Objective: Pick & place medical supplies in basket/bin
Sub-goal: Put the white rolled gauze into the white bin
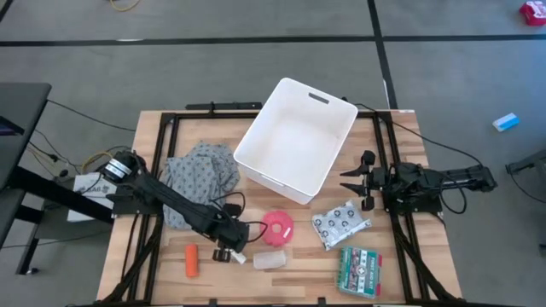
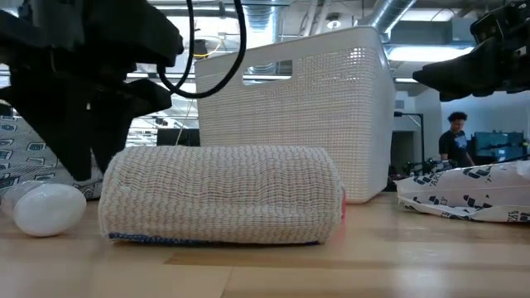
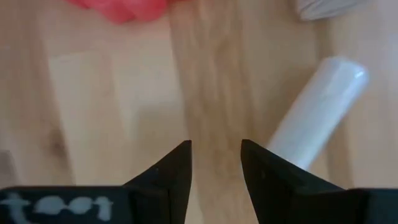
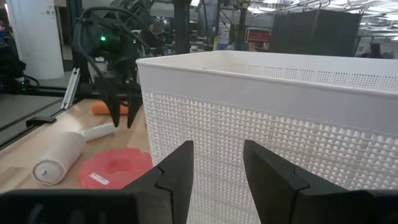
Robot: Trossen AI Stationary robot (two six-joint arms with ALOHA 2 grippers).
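A grey patterned cloth [image 1: 201, 169] lies crumpled on the wooden table [image 1: 401, 264] (near its left side). Beyond, a person [image 2: 455, 137] stands, perhaps at a workbench.

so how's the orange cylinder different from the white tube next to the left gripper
The orange cylinder is longer and bright orange; the white tube is slimmer and pale. The orange cylinder lies off to one side of the left gripper, while the white tube lies right beside its open fingers. Both lie flat on the table, outside the bin.
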